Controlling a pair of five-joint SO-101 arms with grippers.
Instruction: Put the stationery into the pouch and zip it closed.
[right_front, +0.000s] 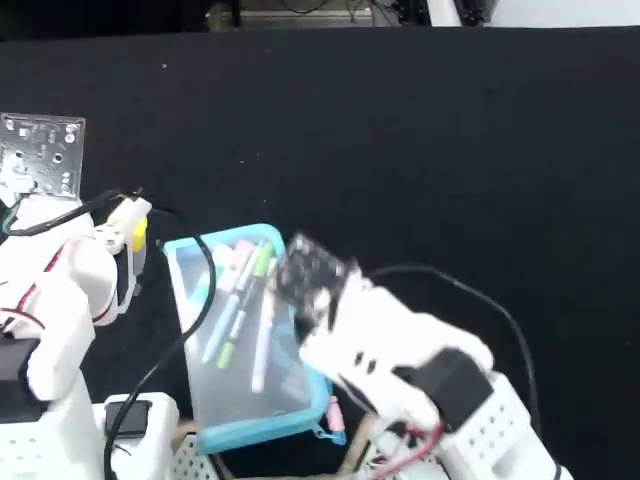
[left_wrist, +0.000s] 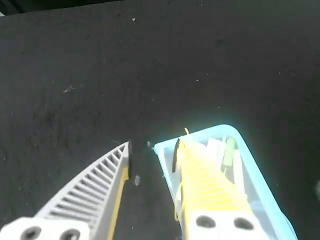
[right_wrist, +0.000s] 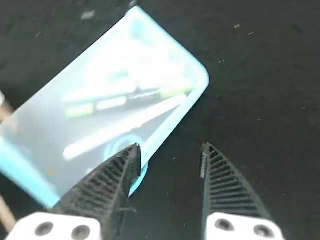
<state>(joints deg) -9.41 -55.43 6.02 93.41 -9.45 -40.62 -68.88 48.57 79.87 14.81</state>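
A clear pouch with a cyan rim lies flat near the table's front, left of centre. Inside it are several pens, among them a green one and a white one. A pink zipper pull hangs at its near right corner. My left gripper is open at the pouch's far left corner, its yellow finger over the pouch. My right gripper is open at the pouch's right edge, with one black finger over the rim. In the high view it sits at the pouch's far right corner.
Black cloth covers the table, with wide free room behind and to the right of the pouch. A black cable runs across the pouch from the left arm. The right arm's white body stands close by the pouch's right side.
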